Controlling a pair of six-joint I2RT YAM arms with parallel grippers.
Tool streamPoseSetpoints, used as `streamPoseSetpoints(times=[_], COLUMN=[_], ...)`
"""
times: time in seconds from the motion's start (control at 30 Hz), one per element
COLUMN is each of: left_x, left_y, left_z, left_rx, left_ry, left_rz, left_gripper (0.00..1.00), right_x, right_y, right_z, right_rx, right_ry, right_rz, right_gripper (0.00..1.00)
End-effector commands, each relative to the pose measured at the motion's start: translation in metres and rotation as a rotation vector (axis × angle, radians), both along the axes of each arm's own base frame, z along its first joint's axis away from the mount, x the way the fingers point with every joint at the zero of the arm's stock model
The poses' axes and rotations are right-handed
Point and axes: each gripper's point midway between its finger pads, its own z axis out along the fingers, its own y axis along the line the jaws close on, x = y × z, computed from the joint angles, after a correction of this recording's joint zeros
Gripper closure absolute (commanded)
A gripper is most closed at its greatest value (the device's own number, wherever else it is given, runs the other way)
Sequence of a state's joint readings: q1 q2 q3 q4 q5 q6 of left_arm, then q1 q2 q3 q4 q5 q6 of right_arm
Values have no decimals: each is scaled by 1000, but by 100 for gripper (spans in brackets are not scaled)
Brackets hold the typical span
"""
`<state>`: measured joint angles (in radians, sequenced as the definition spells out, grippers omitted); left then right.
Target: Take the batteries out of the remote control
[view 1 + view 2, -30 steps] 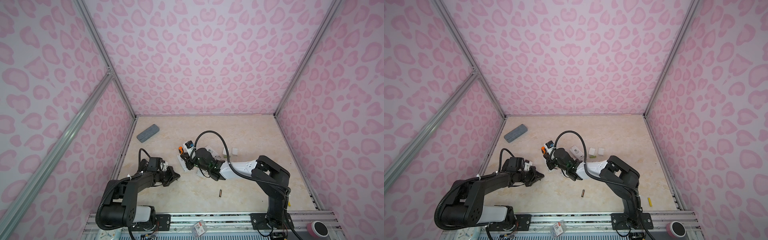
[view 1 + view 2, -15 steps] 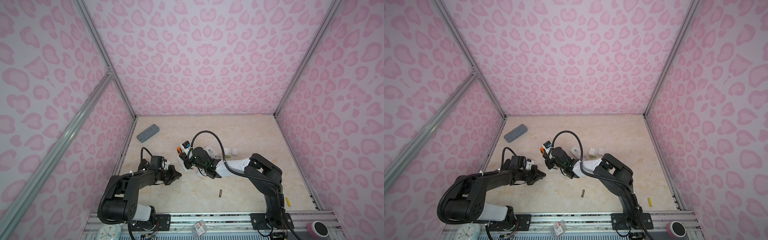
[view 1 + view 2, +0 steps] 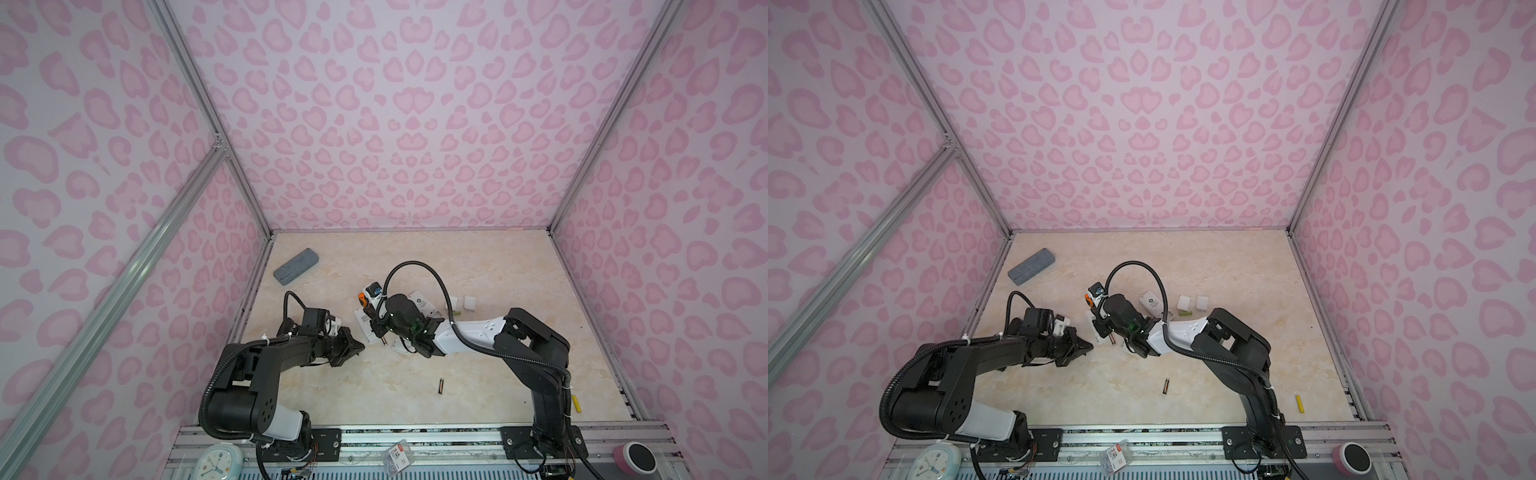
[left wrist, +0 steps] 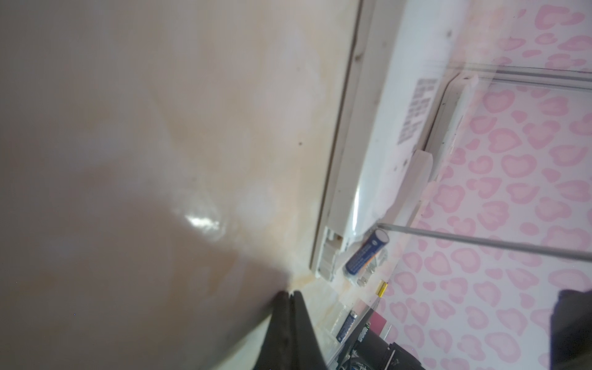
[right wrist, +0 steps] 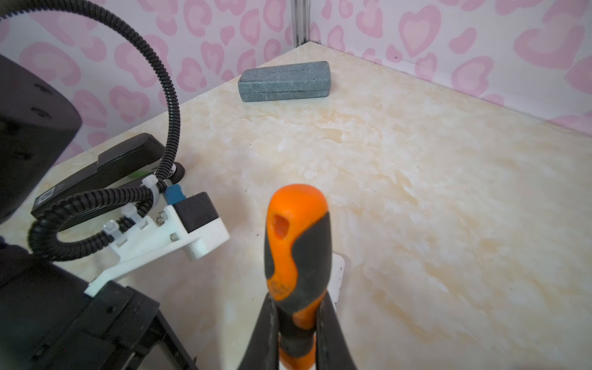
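The right gripper (image 5: pixel 298 323) clamps a screwdriver (image 5: pixel 296 243); its shaft tip meets a blue battery (image 4: pixel 366 251) tilted from the white remote (image 4: pixel 378 160); left gripper (image 4: pixel 290 298) pinched shut, empty, near it.

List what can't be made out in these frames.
Remote battery bay: both top views, hidden under the right hand.
Screwdriver shaft and tip: right wrist view, cut off by the bottom edge.
Any cell behind the tilted battery: left wrist view, blurred.
Remote label text: left wrist view, blurred.
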<state>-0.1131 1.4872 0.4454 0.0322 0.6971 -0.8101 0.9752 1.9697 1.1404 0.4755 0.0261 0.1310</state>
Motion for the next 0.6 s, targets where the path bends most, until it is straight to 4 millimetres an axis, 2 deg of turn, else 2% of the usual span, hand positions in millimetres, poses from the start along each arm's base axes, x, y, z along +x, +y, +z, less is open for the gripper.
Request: streamPoseSetpoints(times=[0.0,0.33,0.43,0.57], left_x=[-4,-1,-2,-4], left_y=[8,7,8,8], left_z=[-9,-3,-3,-4], left_rx=[54,54,53,53], left_ry=[28,10,11,13], left_rz=[19,16,15,18], left_gripper=[96,96,96,96], right_x=[5,-1,-7,-17], right_y=[-9,-18,-14,2], right_z=[6,10,17,9], right_rx=[-25,-7,38,63], right_ry=[-42,-12,-13,32], right_rz=[-38,-58,-22,38], right_gripper=[100,100,100,100])
